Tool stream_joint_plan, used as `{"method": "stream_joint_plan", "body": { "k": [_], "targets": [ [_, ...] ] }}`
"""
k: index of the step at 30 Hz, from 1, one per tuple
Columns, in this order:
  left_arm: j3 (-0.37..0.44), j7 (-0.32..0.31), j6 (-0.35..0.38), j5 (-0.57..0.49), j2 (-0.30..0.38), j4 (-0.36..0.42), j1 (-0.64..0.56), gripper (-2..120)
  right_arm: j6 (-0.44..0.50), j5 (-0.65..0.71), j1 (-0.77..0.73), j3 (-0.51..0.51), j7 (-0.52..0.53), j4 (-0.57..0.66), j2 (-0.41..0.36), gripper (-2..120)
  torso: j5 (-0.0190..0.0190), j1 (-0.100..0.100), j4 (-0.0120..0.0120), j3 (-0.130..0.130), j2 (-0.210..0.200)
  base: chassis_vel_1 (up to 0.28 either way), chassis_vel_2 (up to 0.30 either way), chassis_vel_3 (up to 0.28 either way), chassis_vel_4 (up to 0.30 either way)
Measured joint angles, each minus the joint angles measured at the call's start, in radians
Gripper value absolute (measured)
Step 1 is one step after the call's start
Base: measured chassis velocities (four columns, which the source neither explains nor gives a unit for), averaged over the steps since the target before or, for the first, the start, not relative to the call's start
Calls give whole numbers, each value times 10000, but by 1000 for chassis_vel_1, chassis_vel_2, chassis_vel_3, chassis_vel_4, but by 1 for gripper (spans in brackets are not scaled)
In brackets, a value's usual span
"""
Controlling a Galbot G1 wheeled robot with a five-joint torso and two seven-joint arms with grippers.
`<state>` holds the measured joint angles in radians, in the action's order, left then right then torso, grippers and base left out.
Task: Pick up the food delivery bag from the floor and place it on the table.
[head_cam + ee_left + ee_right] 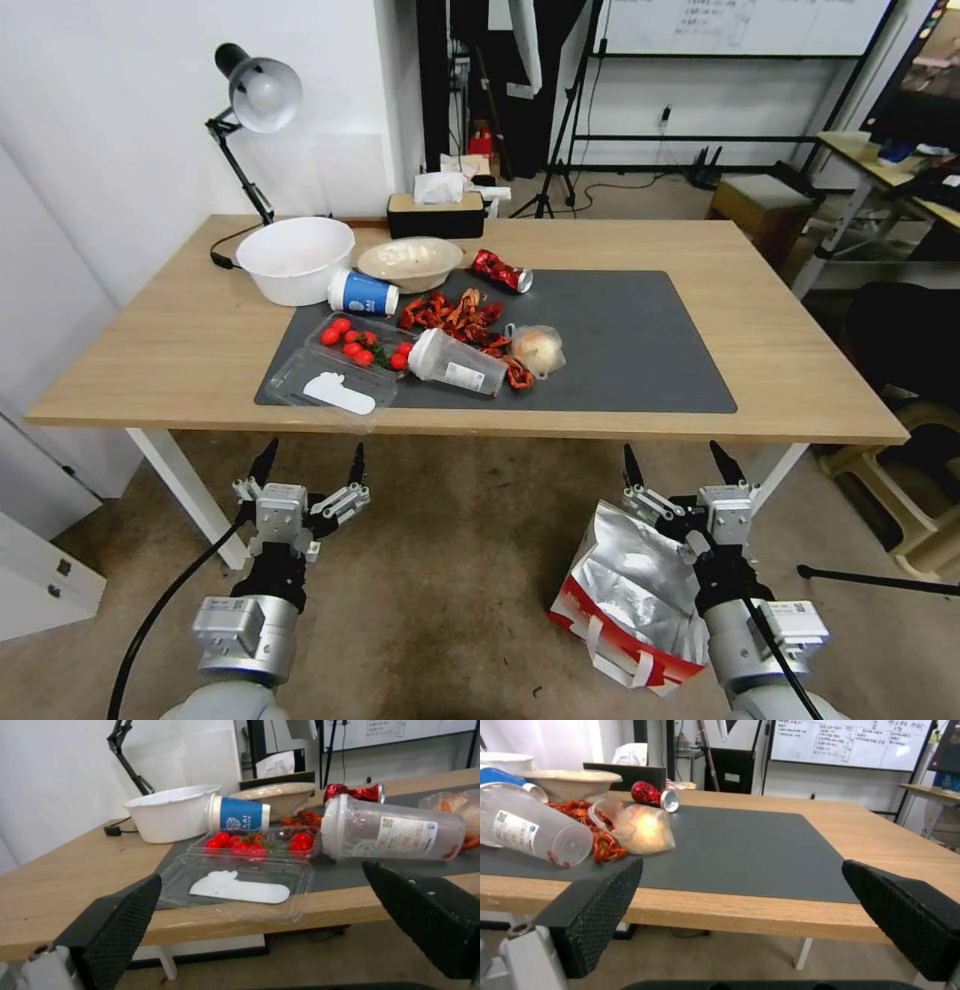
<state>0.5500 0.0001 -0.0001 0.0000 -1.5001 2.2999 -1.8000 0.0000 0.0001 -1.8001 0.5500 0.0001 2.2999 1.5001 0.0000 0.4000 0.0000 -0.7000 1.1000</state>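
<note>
The food delivery bag (625,600) lies on the floor (450,580) at the right, in front of the table (800,340). Its silver foil lining faces up and its red-and-white side with white straps is toward me. My right gripper (673,455) hangs open just above the bag's far edge, level with the table's front edge; from its wrist the fingers (595,922) stand wide apart before the dark grey mat (750,851). My left gripper (312,455) is open over bare floor at the left, its fingers (115,930) pointing at the table edge.
On and around the mat's left half are a white bowl (295,258), a blue cup (363,293), a beige bowl (410,262), a crushed red can (502,270), a tipped clear cup (457,363), a tomato box (360,345) and red shells (455,315). White table legs (190,495) stand beside both grippers. A stool (900,490) is at the right.
</note>
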Motion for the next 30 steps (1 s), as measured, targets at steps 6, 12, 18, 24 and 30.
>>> {"method": "stream_joint_plan", "body": {
  "k": [6, 12, 18, 24, 30],
  "targets": [
    [0, 0, 0, 0, 0, 0, 0, 100, 0, 0, 0, 0, 0, 0, 0, 100, 0, 0, 0, 0, 0, 0, 0, 0, 0],
    [0, 0, 0, 0, 0, 0, 0, 100, 0, 0, 0, 0, 0, 0, 0, 100, 0, 0, 0, 0, 0, 0, 0, 0, 0],
    [0, 0, 0, 0, 0, 0, 0, 100, 0, 0, 0, 0, 0, 1, 0, 100, 0, 0, 0, 0, 0, 0, 0, 0, 0],
    [0, 0, 0, 0, 0, 0, 0, 100, 0, 0, 0, 0, 0, 0, 0, 100, 0, 0, 0, 0, 0, 0, 0, 0, 0],
    [-14, -2, 67, -100, -6, 0, 65, 100, -287, 263, 53, 213, 7, 127, 29, 100, 6, 0, 2, 0, 0, 0, 0, 0, 0]
  ]
}}
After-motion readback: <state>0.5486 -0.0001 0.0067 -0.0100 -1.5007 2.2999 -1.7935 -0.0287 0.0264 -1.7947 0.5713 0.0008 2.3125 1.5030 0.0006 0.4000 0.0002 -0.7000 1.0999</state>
